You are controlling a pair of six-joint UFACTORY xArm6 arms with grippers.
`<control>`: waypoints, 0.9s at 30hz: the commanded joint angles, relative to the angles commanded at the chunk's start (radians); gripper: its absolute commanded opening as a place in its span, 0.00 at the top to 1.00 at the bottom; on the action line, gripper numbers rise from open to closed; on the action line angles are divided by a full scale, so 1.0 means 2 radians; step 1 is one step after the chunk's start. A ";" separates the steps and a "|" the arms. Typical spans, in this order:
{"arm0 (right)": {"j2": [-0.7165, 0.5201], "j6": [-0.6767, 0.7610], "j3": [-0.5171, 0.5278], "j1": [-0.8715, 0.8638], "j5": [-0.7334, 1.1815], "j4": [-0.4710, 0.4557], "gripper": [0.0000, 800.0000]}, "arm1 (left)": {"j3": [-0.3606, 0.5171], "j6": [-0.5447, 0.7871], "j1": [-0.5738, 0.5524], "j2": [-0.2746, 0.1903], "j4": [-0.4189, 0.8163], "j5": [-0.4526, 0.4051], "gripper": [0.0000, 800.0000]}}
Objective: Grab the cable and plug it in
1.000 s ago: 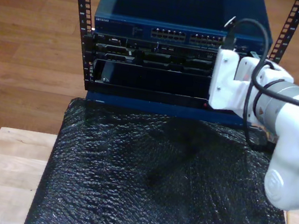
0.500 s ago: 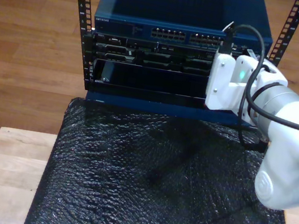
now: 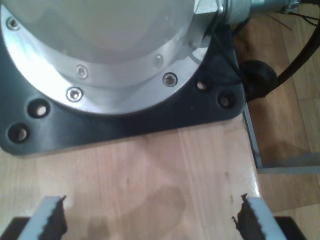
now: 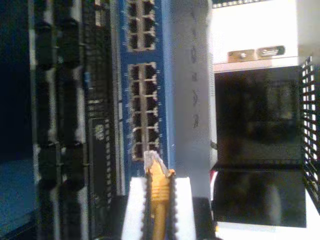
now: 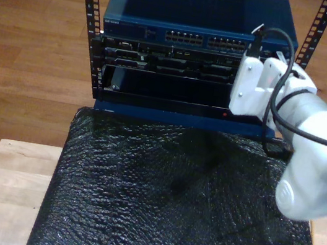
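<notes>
Cable (image 4: 159, 192) already in hand, so the grab part looks done; now down to lining up and pushing in. Seen in the second wrist view pinched between the white pads (image 4: 134, 210) of my second gripper (image 4: 159, 220), orange boot poking out past the fingertips with the clear plug (image 4: 152, 161) leading; plug tip just short of the blue switch (image 4: 167, 75) face, overlapping the near end of the port block (image 4: 142, 110) but not obviously seated in any socket; too blurry to say whether it's touching.

In the exterior view, a white arm (image 5: 310, 147) reaching in from that view's right toward the rack (image 5: 158, 77), its end up against the right-hand part of the front panel; black mat (image 5: 182, 201) on the wooden table (image 5: 8, 184) below.

My first gripper (image 3: 150, 220) parked well away from all this; jaws spread wide, nothing between them, pointing at bare wood beside a round metal arm base (image 3: 100, 50) on a black plate.

Next move, best guess: tiny sideways nudge to centre the plug on one port, keep the clip side oriented right, then a straight gentle push until it clicks; any tilt and the plug probably jams on the port lip or slips in the pads, given how little of the boot is gripped.
</notes>
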 joint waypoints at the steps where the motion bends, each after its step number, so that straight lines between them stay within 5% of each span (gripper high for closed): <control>1: 0.010 0.001 -0.010 0.000 -0.001 0.000 1.00 | 0.000 0.001 0.000 0.000 0.000 0.000 0.00; 27: 0.098 0.000 -0.068 0.009 -0.098 0.015 1.00 | 0.000 0.000 0.000 0.000 0.000 0.000 0.00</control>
